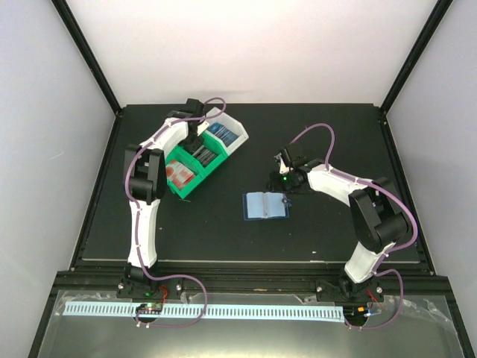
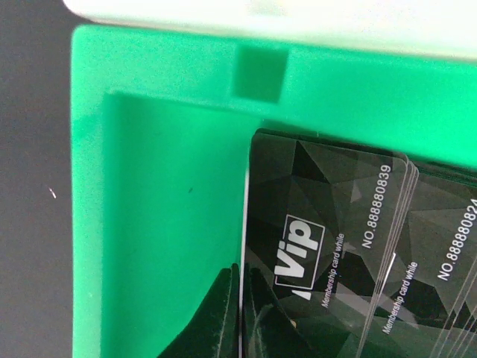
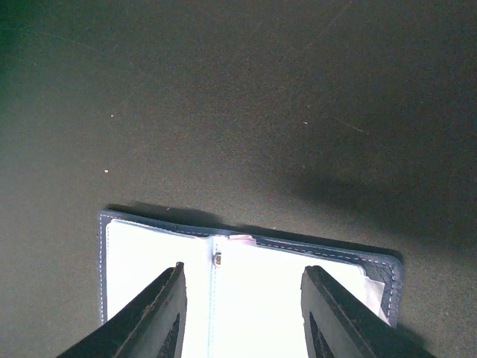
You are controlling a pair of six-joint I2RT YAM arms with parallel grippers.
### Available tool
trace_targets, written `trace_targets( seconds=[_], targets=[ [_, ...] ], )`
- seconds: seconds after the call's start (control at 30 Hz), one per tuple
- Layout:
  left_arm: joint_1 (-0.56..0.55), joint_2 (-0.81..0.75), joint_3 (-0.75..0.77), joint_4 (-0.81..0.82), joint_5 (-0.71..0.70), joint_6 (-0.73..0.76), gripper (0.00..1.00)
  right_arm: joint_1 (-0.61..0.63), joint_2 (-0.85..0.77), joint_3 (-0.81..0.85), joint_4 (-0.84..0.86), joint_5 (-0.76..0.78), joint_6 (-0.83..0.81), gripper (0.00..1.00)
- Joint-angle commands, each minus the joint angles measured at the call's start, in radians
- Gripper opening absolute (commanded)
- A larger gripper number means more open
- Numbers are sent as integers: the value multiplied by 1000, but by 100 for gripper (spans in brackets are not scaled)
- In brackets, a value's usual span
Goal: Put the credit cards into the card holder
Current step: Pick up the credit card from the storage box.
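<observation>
The left arm reaches into the green-and-white bin (image 1: pixel 185 191) at the far left of the dark worktop (image 1: pixel 223 239). Its three compartments hold the credit cards: red-and-white cards (image 1: pixel 179 173) at the near end, dark cards (image 1: pixel 201 154) in the middle and blue cards (image 1: pixel 223 134) at the far end. In the left wrist view the left fingers (image 2: pixel 222 322) are down in the green compartment (image 2: pixel 149 224), clenched on the left edge of the top dark card (image 2: pixel 328 224). That card is marked "Vip" and lies on a fanned stack of the same kind.

The card holder (image 1: pixel 266 205) lies opened flat near the middle of the worktop, well apart from the bin, with its pale inside facing up. The right fingers (image 3: pixel 168 313) are spread apart above it, one over each inner panel (image 3: pixel 141 261), grasping nothing. Whether their tips touch the panels I cannot tell.
</observation>
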Motion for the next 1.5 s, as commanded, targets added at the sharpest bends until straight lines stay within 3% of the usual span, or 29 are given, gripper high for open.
trace_targets(
  seconds=[0.0,0.13,0.3,0.53,0.6,0.67,0.73,0.87,0.97,1.07,1.33,1.47],
  targets=[
    [1,-14,45,-22,44,-14,2,-2,-23,-5,1,10,-8,44],
    [-2,-92,67,-78,110,-41,2,-2,-62,5,-20,20,-13,44],
    [-2,-243,52,-144,306,-159,2,-2,-168,14,-41,-3,-33,45],
    [-22,-551,-231,-34,649,-440,2,-4,-324,6,28,-231,-26,45],
    [-22,-659,-333,35,809,-575,2,-4,-355,-8,94,-345,9,53],
    [-26,-752,-468,130,959,-733,1,-4,-380,-33,193,-458,81,58],
    [-34,-856,-627,324,1102,-937,2,-2,-404,-71,354,-551,185,63],
    [-63,-1008,-989,912,1303,-1488,2,-1,-443,-135,604,-654,433,68],
    [-115,-1063,-1152,1208,1324,-1819,2,6,-446,-149,679,-687,540,68],
    [-187,-1074,-1222,1338,1289,-1950,2,18,-434,-152,649,-689,568,68],
    [-285,-1025,-1250,1461,1234,-2035,2,30,-468,-176,368,-562,418,66],
    [-288,-985,-1265,1498,1224,-2040,1,30,-496,-224,353,-531,413,63]
  ],
)
